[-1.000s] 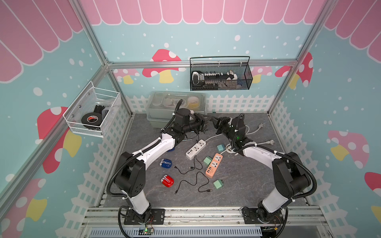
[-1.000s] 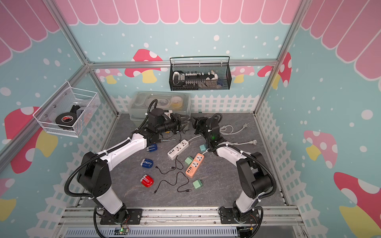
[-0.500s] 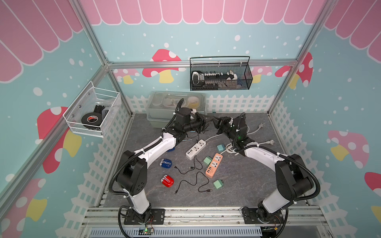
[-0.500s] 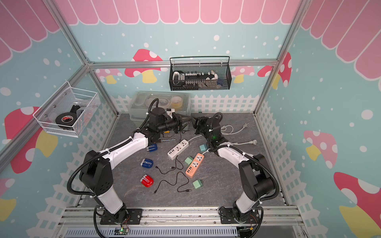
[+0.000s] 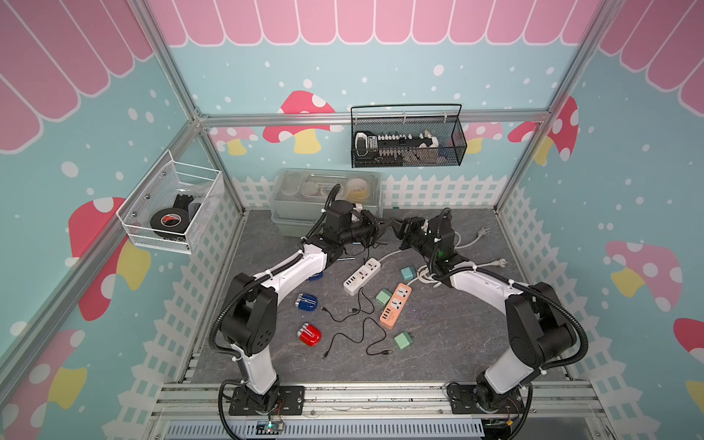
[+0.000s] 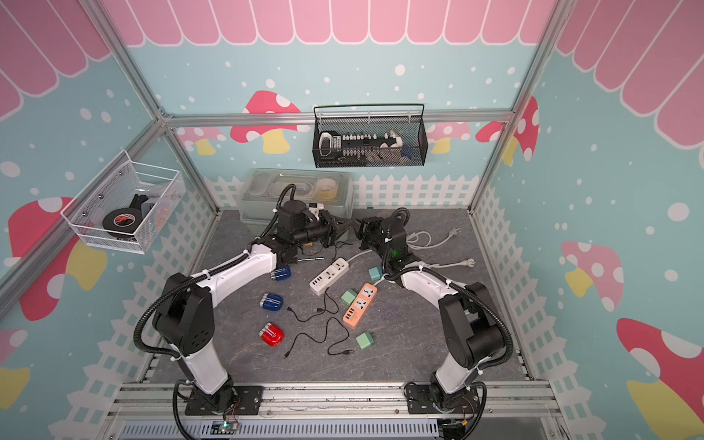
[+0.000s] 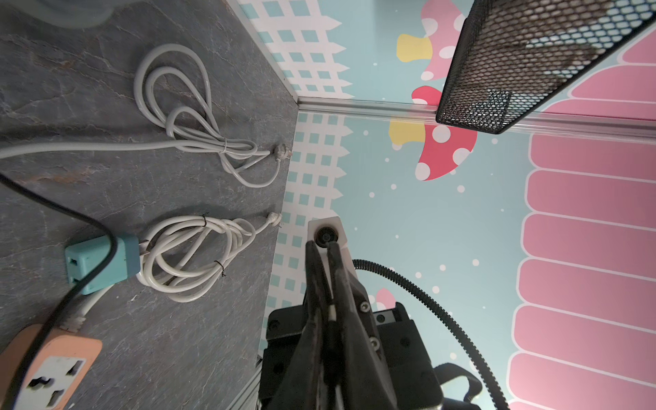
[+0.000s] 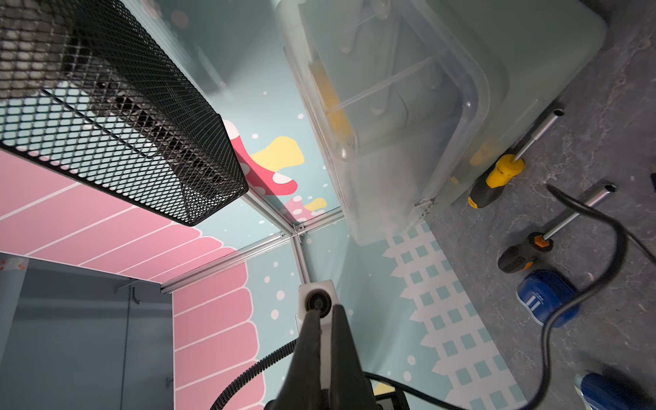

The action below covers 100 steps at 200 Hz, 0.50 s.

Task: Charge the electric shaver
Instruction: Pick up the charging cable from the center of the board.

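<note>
Three electric shavers lie on the table's left half: two blue [image 5: 306,302] [image 6: 280,273] and one red [image 5: 309,334]. My two grippers meet tip to tip above the back middle of the table. The left gripper [image 5: 381,225] [image 7: 323,245] has its jaws drawn in on the thin plug end of a black charging cable [image 7: 330,314], which trails down to the table [image 8: 603,277]. The right gripper [image 5: 400,228] [image 8: 323,312] is shut; I see nothing between its fingers. Neither gripper touches a shaver.
A white power strip [image 5: 362,275] and an orange one [image 5: 395,304] lie mid-table among green adapters [image 5: 402,340] and loose black cables [image 5: 362,339]. A clear bin [image 5: 304,183] stands behind the left arm, with two screwdrivers [image 8: 497,177] beside it. White cords [image 7: 198,255] lie at right.
The left gripper's jaws have narrowed onto the cable end. Both arms stay almost where they were, and the right gripper stays shut.
</note>
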### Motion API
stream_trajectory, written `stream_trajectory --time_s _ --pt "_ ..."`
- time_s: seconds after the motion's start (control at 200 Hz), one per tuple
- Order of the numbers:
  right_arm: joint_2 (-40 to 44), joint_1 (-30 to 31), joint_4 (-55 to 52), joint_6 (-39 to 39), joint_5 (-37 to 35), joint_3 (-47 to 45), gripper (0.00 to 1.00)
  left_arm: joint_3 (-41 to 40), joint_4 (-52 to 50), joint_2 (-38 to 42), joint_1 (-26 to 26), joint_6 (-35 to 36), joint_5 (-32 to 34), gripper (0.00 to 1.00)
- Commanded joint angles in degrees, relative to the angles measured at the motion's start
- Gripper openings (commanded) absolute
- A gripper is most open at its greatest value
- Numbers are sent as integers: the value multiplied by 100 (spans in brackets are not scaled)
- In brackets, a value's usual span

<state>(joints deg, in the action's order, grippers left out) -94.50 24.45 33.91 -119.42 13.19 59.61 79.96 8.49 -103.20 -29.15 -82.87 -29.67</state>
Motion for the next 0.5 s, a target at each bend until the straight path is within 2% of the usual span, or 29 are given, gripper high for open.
stream_trajectory --time_s 0.0,0.07,0.305,0.47,0.495 --pt "-89 -10 163 -1162 102 217 0 37 142 -47 14 60 -160 13" --pt "-109 -10 152 -1153 122 226 0 21 153 -43 14 63 -204 13" --pt "-76 -10 130 -1138 97 169 0 -51 144 -25 48 76 -210 0" --pt "85 -37 -322 -908 147 181 0 -57 93 42 102 152 -202 0" --pt "162 -52 -500 -817 158 190 6 -87 99 74 110 165 -176 0"
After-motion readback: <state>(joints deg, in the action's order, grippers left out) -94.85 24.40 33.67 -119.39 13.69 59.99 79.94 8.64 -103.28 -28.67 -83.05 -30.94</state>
